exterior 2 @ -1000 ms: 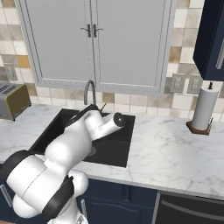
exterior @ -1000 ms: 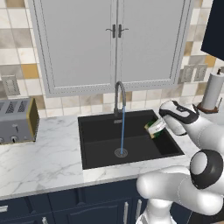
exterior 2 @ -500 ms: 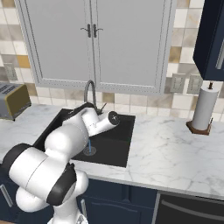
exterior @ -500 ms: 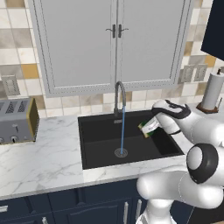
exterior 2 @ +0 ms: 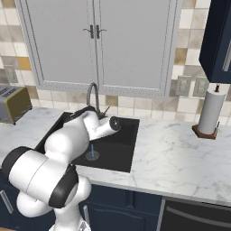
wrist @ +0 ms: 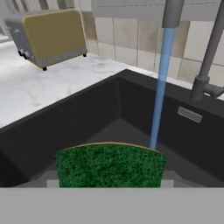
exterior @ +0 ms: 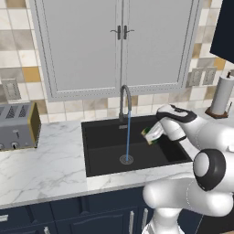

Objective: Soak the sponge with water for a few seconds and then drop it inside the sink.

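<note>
Over the matte-black sink [exterior: 98, 151], the gripper [exterior: 155, 134] has its jaws pinching the sponge [exterior: 152, 134], green scouring face rough, yellow edge thin, just beside the thin blue water [exterior: 128, 135] stream.

Arm [exterior: 201, 137]: glossy white rounded shells showing, dark grey-black bands ringing each joint, a round black cap sitting on the elbow joint; bulbous segments tapering toward a slimmer white wrist with black trim.
</note>
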You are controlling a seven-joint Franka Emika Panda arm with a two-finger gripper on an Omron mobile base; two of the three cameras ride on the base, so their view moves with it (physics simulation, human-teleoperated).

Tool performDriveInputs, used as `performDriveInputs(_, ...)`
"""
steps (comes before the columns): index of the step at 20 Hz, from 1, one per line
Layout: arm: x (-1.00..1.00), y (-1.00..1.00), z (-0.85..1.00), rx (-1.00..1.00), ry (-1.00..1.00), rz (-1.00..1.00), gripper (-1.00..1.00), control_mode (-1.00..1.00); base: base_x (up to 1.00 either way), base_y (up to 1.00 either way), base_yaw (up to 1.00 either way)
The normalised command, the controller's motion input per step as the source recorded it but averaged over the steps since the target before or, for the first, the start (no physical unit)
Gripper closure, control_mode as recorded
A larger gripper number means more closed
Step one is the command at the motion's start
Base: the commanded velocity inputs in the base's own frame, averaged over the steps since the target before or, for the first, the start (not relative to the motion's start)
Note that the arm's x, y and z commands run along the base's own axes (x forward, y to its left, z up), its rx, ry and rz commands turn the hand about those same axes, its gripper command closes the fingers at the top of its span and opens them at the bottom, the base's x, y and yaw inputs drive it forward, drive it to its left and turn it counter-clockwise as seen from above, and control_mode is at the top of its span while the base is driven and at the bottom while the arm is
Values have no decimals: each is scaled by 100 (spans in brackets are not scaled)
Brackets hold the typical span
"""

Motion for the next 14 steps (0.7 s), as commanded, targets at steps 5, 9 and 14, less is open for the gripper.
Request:
performDriveInputs(5, 0, 15, -13, 0, -7, 6, 100, -100, 0, 0, 0)
performDriveInputs(9, 0, 19, -6, 0, -5, 6, 100, -100, 0, 0, 0)
performDriveInputs(14, 1, 19, -1, 0, 0, 4, 100, -100, 0, 0, 0)
